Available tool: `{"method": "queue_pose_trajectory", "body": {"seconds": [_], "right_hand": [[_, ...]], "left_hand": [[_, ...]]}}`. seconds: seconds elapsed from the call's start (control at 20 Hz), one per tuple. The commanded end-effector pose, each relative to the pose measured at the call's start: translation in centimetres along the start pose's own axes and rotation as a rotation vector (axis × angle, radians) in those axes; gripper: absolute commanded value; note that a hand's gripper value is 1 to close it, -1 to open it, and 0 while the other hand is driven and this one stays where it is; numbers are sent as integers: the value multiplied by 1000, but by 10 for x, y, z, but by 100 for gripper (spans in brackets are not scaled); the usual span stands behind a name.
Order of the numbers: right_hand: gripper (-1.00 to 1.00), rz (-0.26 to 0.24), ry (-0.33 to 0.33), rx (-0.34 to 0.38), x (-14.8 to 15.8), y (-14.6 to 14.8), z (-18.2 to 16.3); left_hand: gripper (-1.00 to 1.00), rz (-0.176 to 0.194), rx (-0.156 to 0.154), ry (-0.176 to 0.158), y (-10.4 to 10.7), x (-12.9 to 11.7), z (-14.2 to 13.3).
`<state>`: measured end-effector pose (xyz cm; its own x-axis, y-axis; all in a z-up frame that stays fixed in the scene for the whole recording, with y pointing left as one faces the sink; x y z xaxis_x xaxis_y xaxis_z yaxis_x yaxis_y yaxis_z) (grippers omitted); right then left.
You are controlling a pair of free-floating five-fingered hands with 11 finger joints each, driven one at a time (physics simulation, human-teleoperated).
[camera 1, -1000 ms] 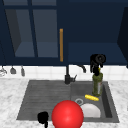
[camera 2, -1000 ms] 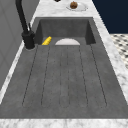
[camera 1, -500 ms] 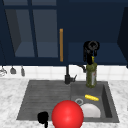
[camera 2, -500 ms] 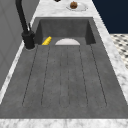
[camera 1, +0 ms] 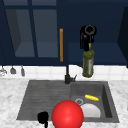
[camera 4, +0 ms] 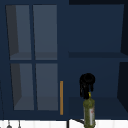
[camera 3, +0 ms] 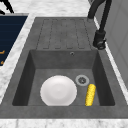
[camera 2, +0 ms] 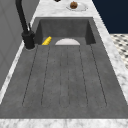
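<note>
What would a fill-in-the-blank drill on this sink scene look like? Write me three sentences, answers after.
1. The right hand hangs just above the green ____.
2. In the sink basin, a yellow corn cob lies beside a white ____.
3. In the front view, the left hand sits next to a big ____ ball.

Missing words: bottle; plate; red

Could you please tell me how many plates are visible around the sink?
2: a white plate lying in the sink basin beside the corn cob, and a plate holding something brown on the counter beyond the basin.
</note>
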<state>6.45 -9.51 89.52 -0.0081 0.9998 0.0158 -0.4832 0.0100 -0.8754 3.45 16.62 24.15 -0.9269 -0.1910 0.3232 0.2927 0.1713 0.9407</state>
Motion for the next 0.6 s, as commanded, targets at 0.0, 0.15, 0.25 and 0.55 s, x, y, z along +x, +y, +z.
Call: {"method": "queue_pose_trajectory", "body": {"seconds": [0.0,0.15,0.25,0.55], "right_hand": [[100,14,51,-28,2,-34,-1],[100,14,54,-24,4,-59,-2],[100,16,50,-20,7,-77,-5],[100,17,53,-8,22,-119,-25]], "left_hand": [[0,0,0,0,0,0,0],[0,0,0,0,0,0,0],[0,0,0,0,0,0,0],[0,0,0,0,0,0,0]]}}
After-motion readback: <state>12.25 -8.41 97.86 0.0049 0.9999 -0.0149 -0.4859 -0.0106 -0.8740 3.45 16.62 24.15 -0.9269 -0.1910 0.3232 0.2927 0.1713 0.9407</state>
